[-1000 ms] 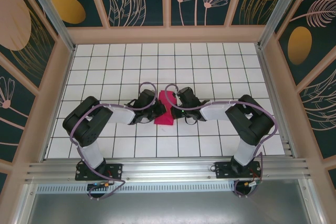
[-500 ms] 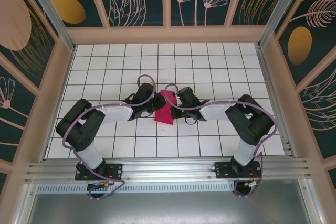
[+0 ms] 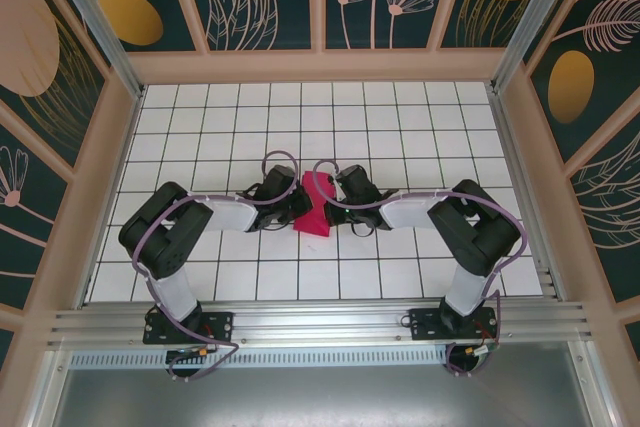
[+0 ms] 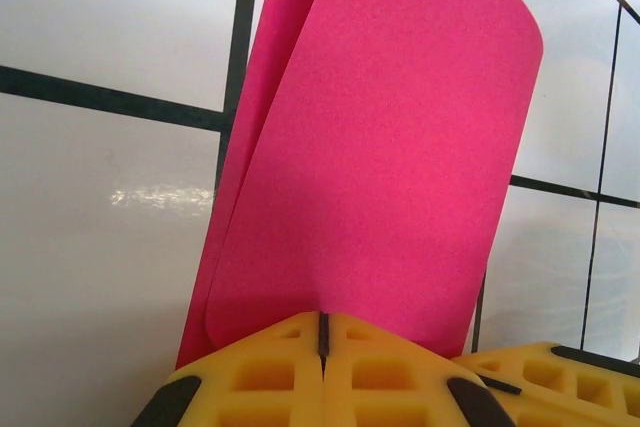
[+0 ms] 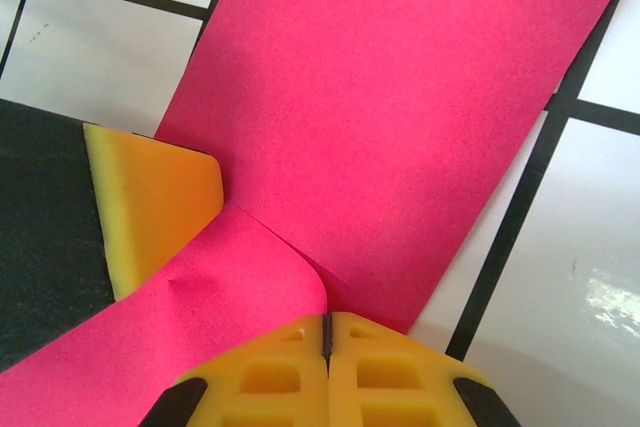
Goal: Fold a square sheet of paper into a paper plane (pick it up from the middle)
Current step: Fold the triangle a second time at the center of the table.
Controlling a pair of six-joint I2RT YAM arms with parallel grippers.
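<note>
My right gripper (image 5: 326,332) pinches the square sheet of paper (image 3: 316,209) while my shut left gripper presses on top of it, I judge to keep its doubled layers aligned for a crease. It sits mid-table between them, folded on the tiles (image 3: 400,137) (nothing here serves as a container).

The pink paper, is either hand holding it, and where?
Only the right hand, at a crease; the left hand just presses on the folded paper.
</note>
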